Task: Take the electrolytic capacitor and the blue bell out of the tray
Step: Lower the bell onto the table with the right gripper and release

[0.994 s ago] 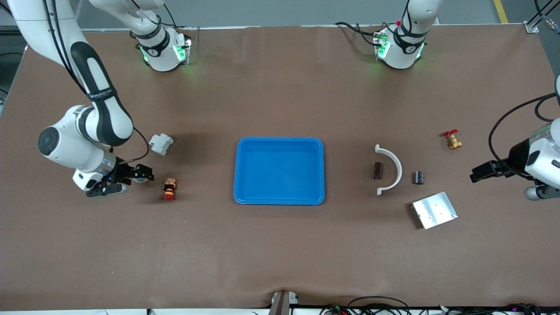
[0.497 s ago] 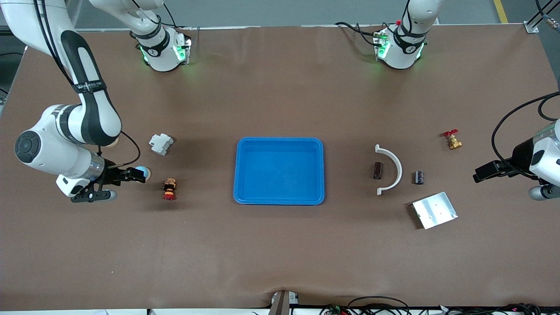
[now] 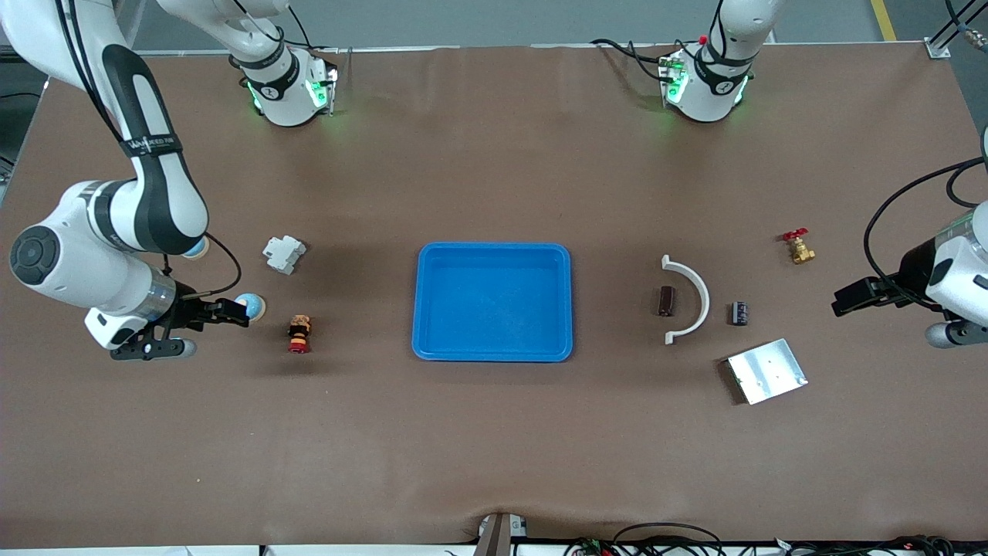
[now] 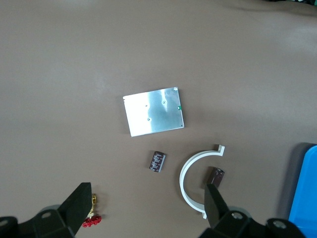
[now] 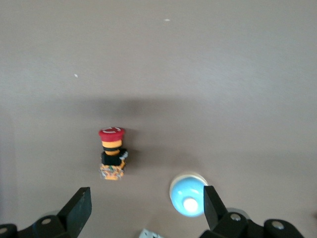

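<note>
My right gripper [image 3: 220, 318] hangs with its fingers spread wide and nothing between them, well above the table at the right arm's end. Below its fingertips the blue bell [image 3: 249, 306] sits dome-up on the brown table [image 3: 494, 448], out of the tray. A little past the bell, toward the middle, lies a red-capped push button [image 3: 298, 333], and a white breaker block [image 3: 283, 253] rests nearby.

My left gripper [image 3: 853, 300] is likewise fully spread and empty, over the table at the left arm's end. Out ahead of it toward the middle lies the electrolytic capacitor [image 3: 739, 313], beside a white curved bracket [image 3: 689, 300] that arcs round a small brown block [image 3: 666, 300]. A silver plate [image 3: 767, 371] and a brass valve [image 3: 799, 248] lie near.

The blue tray [image 3: 494, 351] at the centre holds nothing. I judge both removals done; what remains is only to lift clear and park. Both forearms lie nearly level, grippers pointing almost straight down at the table.
</note>
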You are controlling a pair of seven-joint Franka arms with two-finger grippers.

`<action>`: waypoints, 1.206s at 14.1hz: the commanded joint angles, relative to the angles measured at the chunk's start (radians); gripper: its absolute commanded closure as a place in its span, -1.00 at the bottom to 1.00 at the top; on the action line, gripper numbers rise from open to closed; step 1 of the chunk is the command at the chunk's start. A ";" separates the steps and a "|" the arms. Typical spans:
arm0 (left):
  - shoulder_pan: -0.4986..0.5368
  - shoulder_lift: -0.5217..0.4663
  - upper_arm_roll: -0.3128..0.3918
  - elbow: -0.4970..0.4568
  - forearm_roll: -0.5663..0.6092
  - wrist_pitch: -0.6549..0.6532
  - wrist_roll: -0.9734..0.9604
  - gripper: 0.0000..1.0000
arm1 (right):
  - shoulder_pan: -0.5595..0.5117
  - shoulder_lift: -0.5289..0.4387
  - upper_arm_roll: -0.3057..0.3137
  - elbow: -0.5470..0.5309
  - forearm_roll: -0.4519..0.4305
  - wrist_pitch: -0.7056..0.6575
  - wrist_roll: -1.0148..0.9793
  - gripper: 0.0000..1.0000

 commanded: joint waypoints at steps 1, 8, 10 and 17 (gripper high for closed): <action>0.003 -0.029 -0.012 0.008 0.023 -0.037 0.005 -1.00 | 0.011 -0.005 0.002 0.050 -0.104 -0.060 0.129 -1.00; -0.150 -0.105 0.132 0.027 0.001 -0.040 -0.001 -1.00 | 0.033 -0.003 0.005 0.087 -0.097 -0.043 0.142 -1.00; -0.213 -0.122 0.191 0.044 -0.002 -0.045 -0.001 -1.00 | 0.031 -0.003 0.005 0.088 -0.097 -0.052 0.142 -1.00; -0.582 -0.252 0.638 0.064 -0.210 -0.058 0.004 -1.00 | -0.030 -0.005 0.006 0.131 -0.099 -0.057 0.033 -1.00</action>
